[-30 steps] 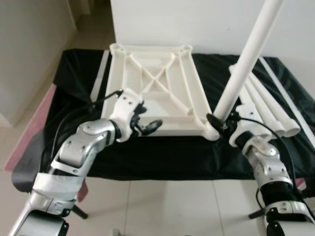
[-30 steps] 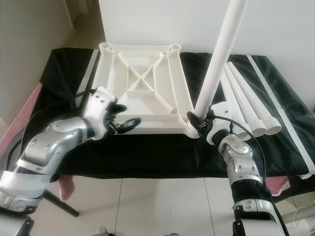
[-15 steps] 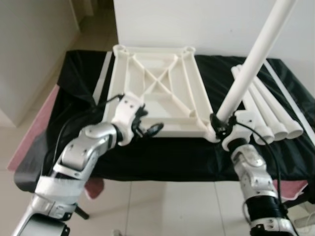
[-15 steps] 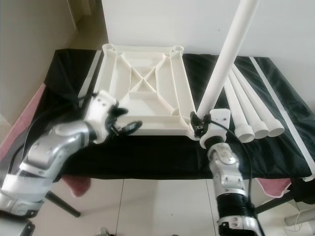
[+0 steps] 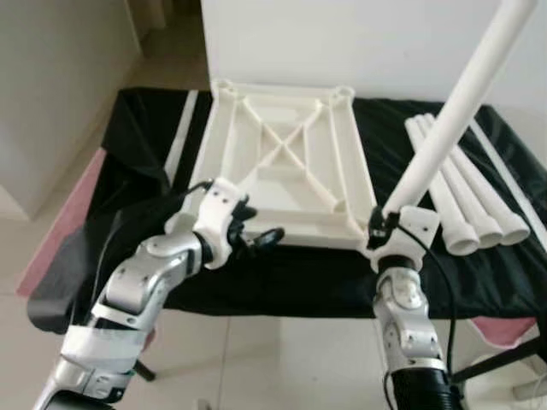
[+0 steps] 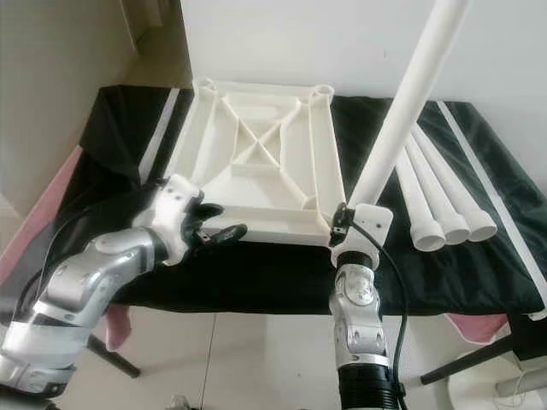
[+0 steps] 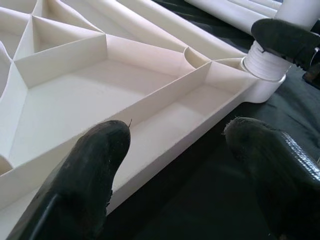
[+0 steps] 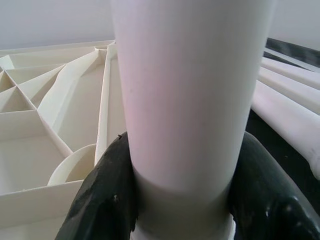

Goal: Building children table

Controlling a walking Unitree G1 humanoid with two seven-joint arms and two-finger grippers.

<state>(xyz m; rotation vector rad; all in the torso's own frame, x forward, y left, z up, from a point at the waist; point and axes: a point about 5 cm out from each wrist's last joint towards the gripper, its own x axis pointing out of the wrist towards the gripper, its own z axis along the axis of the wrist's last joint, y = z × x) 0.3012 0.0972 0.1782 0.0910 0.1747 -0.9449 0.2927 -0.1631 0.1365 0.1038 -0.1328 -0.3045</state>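
A white table leg (image 6: 402, 111) is clamped between the jaws of the right gripper (image 5: 386, 232), its foot at the upturned tabletop's (image 5: 286, 166) 5 o'clock corner socket. The left gripper (image 5: 261, 237), jaws spread, straddles the tabletop's near rim. No writing is legible.

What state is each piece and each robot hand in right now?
Tabletop: upside down, ribs showing, flat on the black cloth.
Leg: tilted, its foot at the near right corner socket.
Spare legs: three lying side by side.
Right gripper: shut on leg.
Left gripper: open, at the near edge.
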